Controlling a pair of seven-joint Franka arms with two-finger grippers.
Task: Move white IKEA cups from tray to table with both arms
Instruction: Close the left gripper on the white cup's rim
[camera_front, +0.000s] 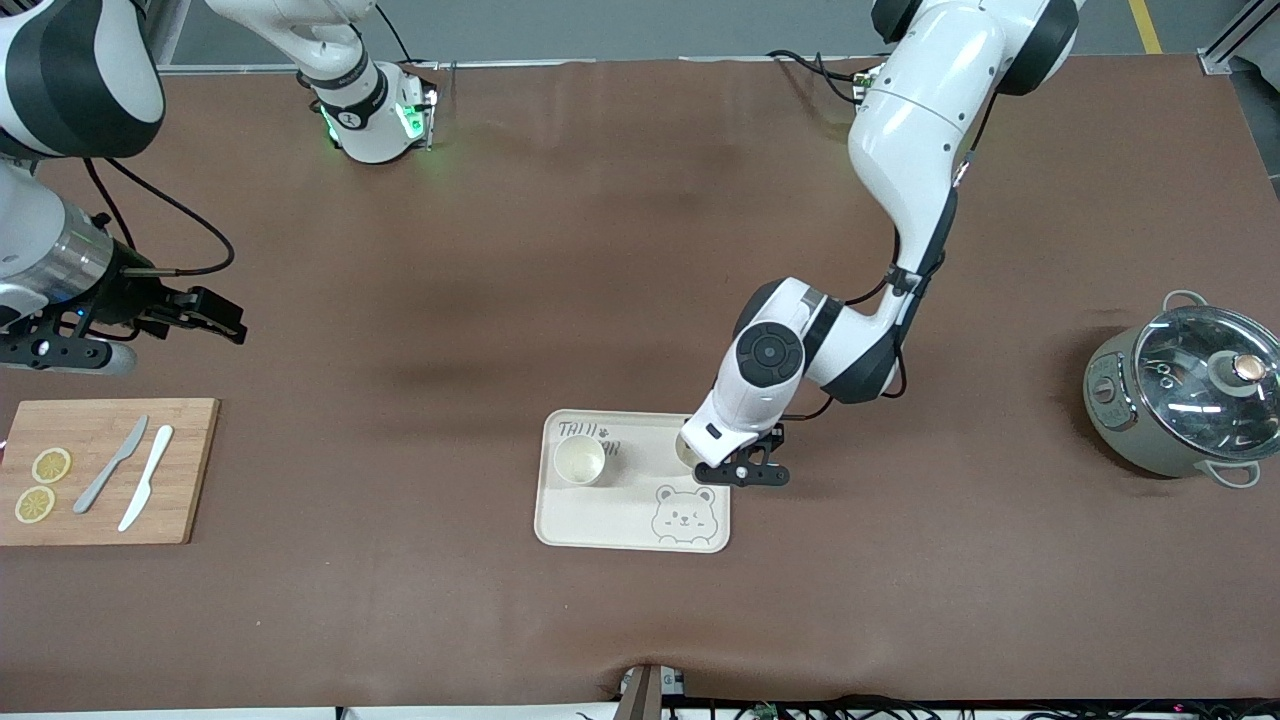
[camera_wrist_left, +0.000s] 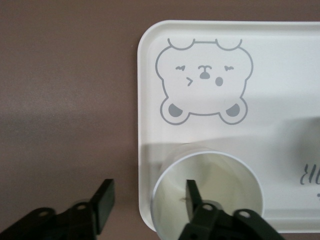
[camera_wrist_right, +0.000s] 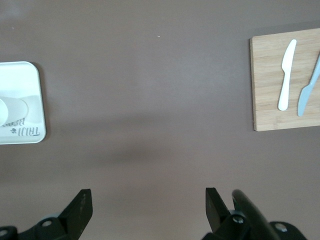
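On the tray (camera_front: 560, 525), the left gripper (camera_wrist_left: 145, 205) stands open with one finger inside a cup (camera_wrist_left: 220, 180), while the right gripper (camera_wrist_right: 147, 210) waits open, empty.

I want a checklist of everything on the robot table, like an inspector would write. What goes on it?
Surface: brown table, bare cover, slightly wrinkled at the edge nearest the front camera.
Job's things: two white cups upright on the bear tray; first cup stands free; second cup sits at the tray's edge toward the left arm's end.
Clutter: cutting board with two lemon slices, grey knife and white knife; lidded pot.
Grippers: left gripper open, one finger inside the second cup, one outside; right gripper open, empty, waiting over bare table.
Cables: black cables along both arms.
Surroundings: grey floor past the table's edge.
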